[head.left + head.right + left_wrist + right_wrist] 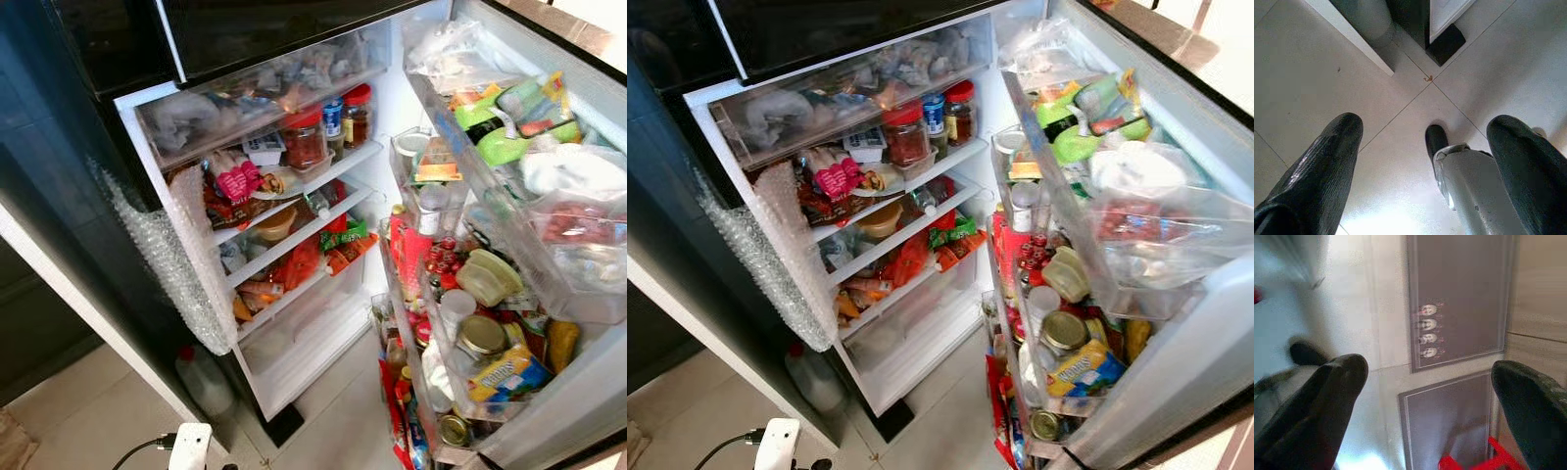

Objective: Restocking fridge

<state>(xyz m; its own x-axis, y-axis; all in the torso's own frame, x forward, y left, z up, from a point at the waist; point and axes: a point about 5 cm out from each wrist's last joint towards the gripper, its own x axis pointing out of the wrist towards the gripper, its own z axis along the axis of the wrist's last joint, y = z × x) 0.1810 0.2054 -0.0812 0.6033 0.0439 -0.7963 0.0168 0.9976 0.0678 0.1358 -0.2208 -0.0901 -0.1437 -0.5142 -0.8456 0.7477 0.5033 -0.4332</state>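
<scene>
The robot is standing before an open black fridge [294,352] with crowded glass shelves, its door [549,392] swung out to the right and packed with jars, tins and packets. On the far upper shelf two red-lidded glass jars [304,139] and a blue bottle are sitting side by side; lower down, red and orange snack packets [338,245] are crowding the middle shelf, while the clear bottom drawer [304,333] is looking nearly bare. Both arms are hanging low over the pale tiled floor [1308,73]. The left gripper [1425,161] is holding its jaws spread with nothing between them, and the right gripper [1430,401] is likewise gaping and carrying nothing. The step in hand seems to be surveying the fridge; the next move probably calls for fetching an item to stock.
</scene>
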